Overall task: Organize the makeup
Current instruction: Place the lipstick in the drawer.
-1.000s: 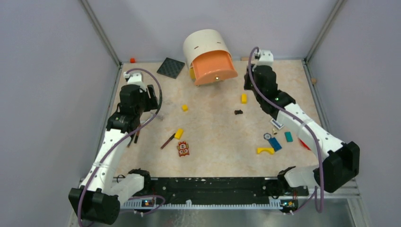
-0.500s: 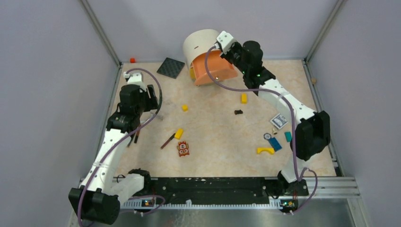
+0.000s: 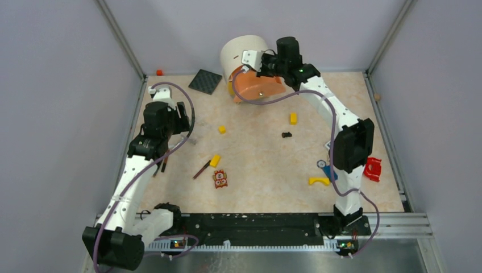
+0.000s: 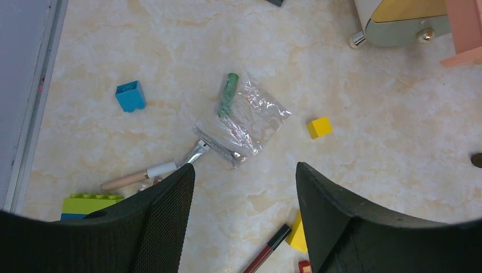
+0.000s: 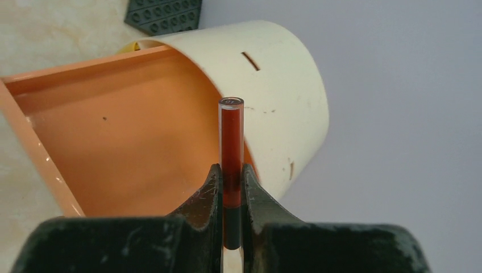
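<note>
right wrist view showed your right claw (image 5: 231, 176) pressed tight on a red stick (image 5: 231, 131), which stood upright between the fingers with its clear-capped tip poking above them. you had it held over the open orange drawer (image 5: 113, 148) of the cream cabinet (image 5: 273, 85), and the part of the drawer floor in view was bare. in the top external view your right arm reached across the far side of the desk (image 3: 256, 159) to that drawer. in the left wrist view your left claw (image 4: 244, 168) hung spread wide above the desk, gripping nothing. ahead of it lay a green tube (image 4: 229, 94), touching the edge of a crumpled clear wrapper (image 4: 250, 122). a yellow cube (image 4: 319, 127) sat just right of the wrapper, and a blue block (image 4: 130, 95) lay well to the left. a tan-and-white stick (image 4: 139, 176) rested by the left finger. a dark red stick (image 3: 201, 169) lay near the middle of the desk, touching a yellow block (image 3: 215, 160), just up from the owl tile (image 3: 220, 178).
</note>
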### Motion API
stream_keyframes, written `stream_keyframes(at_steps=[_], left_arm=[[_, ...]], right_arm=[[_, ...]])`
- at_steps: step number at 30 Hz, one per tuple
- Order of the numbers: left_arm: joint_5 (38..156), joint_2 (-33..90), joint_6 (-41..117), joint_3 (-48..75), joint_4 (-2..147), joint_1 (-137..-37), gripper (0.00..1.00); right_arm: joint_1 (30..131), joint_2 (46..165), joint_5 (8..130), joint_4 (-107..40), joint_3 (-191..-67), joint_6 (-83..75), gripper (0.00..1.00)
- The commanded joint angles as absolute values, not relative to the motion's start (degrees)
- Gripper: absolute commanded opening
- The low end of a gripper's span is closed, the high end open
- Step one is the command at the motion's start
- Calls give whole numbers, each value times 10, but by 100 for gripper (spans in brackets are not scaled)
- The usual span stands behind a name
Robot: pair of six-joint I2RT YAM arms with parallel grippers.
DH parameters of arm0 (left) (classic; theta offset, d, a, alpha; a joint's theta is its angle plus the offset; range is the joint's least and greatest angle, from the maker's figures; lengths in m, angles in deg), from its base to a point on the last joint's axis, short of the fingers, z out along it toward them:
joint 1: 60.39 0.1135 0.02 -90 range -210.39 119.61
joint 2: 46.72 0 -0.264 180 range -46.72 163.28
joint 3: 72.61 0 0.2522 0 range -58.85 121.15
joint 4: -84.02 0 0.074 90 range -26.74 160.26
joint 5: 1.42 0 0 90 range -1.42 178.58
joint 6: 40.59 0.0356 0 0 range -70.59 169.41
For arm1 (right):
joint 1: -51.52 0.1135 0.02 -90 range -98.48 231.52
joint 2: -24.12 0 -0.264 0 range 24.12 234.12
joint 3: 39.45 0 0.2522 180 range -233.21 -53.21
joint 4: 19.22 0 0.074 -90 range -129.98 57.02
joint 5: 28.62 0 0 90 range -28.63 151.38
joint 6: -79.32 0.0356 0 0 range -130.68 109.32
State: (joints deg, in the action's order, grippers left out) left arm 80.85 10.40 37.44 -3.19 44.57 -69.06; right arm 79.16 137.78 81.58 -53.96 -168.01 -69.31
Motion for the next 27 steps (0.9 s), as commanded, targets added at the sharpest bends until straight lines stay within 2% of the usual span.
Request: stream_keyframes(at_steps=[1,3,7,15,17,22,27], left_arm=[[812,94,378,-33,466,-687,71],[813,96,378,-33,466,-687,71],[813,97,378,-34,466,-687,71],[810,90,378,-33,465,-687,71],[808,87,378,-34,466,-687,72],[816,93,377,-33,466,-687,72],[799,96,375,-33,465,-687,72]], right_arm=[[805,1420,839,-632,-1732,-748,2],[809,1437,829,-640,-1746,-754,4],[814,1458,804,-628,-1761,-747,18],[818,1453,786,-570,-1789,-694,34],[819,1446,780,-564,-1792,-686,41],[822,1401,761,-522,-1776,-637,43],[828,1293,761,-393,-1658,-507,44]])
